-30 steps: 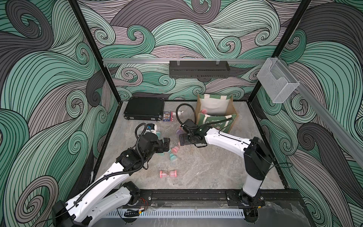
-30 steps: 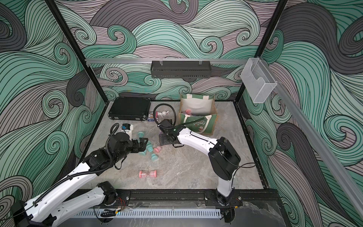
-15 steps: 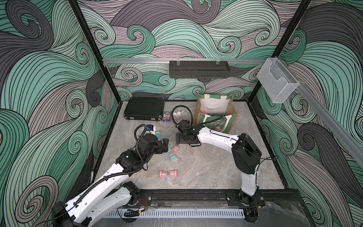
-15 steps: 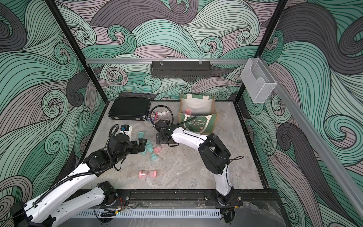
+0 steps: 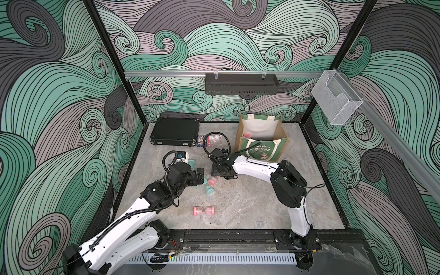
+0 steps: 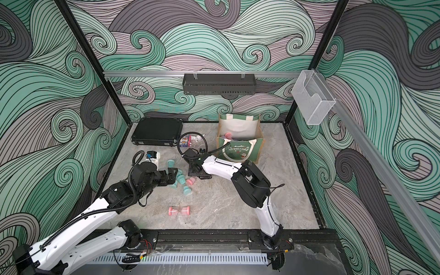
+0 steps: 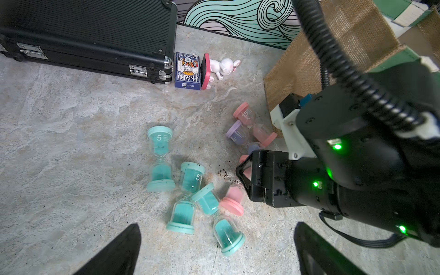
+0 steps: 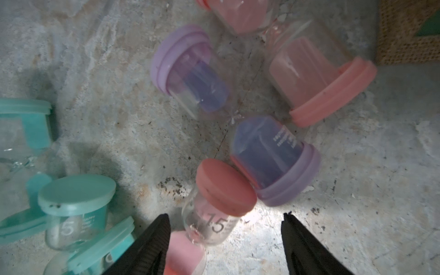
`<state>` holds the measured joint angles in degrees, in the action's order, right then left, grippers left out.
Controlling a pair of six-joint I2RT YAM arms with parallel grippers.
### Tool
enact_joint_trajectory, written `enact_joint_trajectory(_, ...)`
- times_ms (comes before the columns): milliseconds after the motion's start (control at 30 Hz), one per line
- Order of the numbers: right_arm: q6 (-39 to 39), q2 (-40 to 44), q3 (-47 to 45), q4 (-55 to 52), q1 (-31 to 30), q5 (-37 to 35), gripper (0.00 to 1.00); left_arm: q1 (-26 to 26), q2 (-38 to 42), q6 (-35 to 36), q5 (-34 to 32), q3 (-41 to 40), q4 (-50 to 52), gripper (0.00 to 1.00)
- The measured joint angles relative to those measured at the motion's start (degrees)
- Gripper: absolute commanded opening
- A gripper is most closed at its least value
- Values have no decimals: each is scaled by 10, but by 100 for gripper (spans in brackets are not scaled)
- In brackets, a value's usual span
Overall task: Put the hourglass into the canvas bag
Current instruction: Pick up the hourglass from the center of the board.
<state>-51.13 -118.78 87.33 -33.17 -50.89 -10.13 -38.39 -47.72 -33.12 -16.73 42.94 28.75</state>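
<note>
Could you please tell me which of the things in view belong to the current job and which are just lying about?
For the job: the pink hourglass inside the open right gripper; the canvas bag; likely the teal hourglasses and purple hourglass too.
Lying about: the black hard case; the playing cards; the rabbit figurine.
</note>
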Motion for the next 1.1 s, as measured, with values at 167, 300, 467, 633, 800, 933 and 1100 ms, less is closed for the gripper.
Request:
enact_joint_trajectory(167, -15, -23, 17, 1, 0, 0, 64, 1, 0, 0, 0, 0, 0, 99)
enact_joint_trajectory(300, -17, -33, 23, 3, 0, 0, 59, 1, 0, 0, 0, 0, 0, 99)
enact_joint_trajectory(467, -17, -46, 26, 4, 0, 0, 62, 1, 0, 1, 0, 0, 0, 99)
enact_joint_trajectory(633, -13, -50, 31, 4, 0, -2, 57, 1, 0, 0, 0, 0, 0, 99)
enact_joint_trajectory(800, -5, -50, 31, 6, 0, -2, 46, 1, 0, 1, 0, 0, 0, 99)
enact_joint_trajectory(933, 5, -50, 27, 11, 0, -4, 39, 1, 0, 0, 0, 0, 0, 99)
enact_joint_trajectory(1100, 24, -41, 14, 22, 0, -5, 32, 2, 1, 0, 0, 0, 0, 99)
